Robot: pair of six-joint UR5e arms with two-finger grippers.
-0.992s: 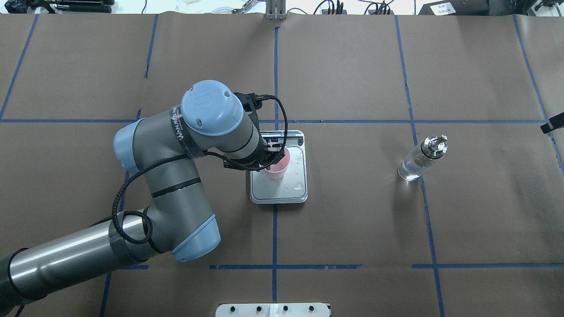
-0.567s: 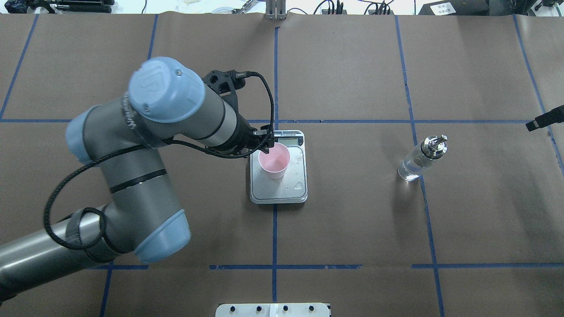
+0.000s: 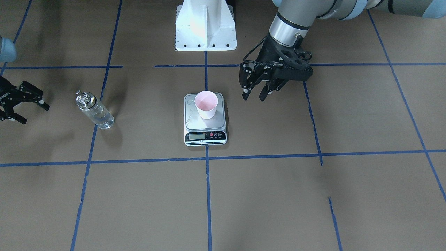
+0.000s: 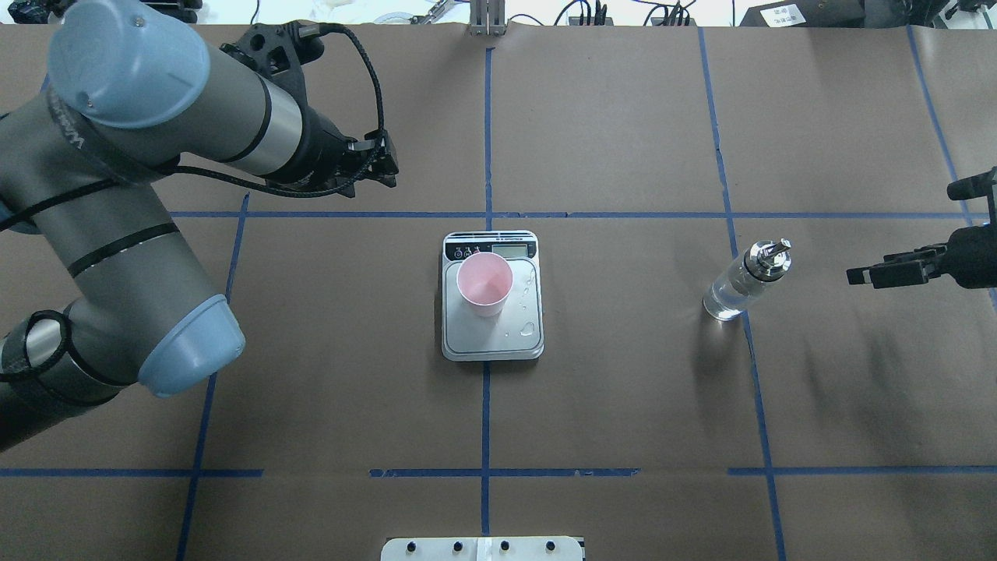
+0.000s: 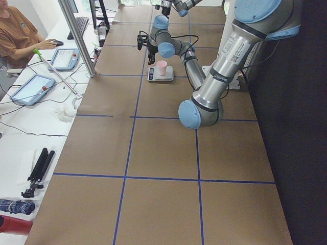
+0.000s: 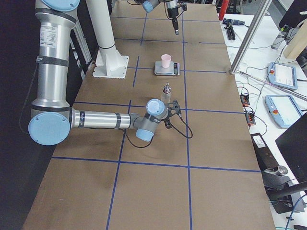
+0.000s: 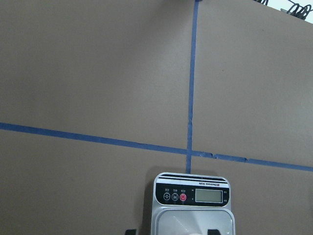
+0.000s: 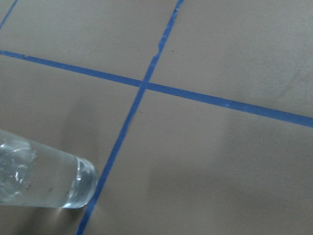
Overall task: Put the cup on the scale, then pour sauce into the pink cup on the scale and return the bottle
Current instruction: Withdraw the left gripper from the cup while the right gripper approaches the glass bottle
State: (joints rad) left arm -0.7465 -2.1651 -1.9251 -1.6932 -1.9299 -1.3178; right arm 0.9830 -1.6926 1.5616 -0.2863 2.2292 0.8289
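Note:
The pink cup [image 4: 484, 283] stands upright on the scale [image 4: 492, 343], on the platform's half near the display; it also shows in the front view [image 3: 206, 104]. My left gripper [image 3: 253, 97] is open and empty, lifted clear of the scale on my left side [image 4: 385, 167]. The glass bottle [image 4: 744, 282] with its silver cap stands upright on the table to the right, with clear liquid in it [image 3: 94, 111]. My right gripper [image 4: 900, 234] is open beside the bottle, apart from it [image 3: 33, 113]. The right wrist view shows the bottle's base [image 8: 44, 181].
Water drops lie on the scale's platform. The white robot base plate [image 3: 205, 31] sits at my edge of the table. Blue tape lines cross the brown table cover. Cables and gear lie beyond the far edge [image 4: 592, 12].
My left gripper has let go of the cup and drawn back up and to the left, away from the scale. My right gripper has come in from the right edge toward the bottle.

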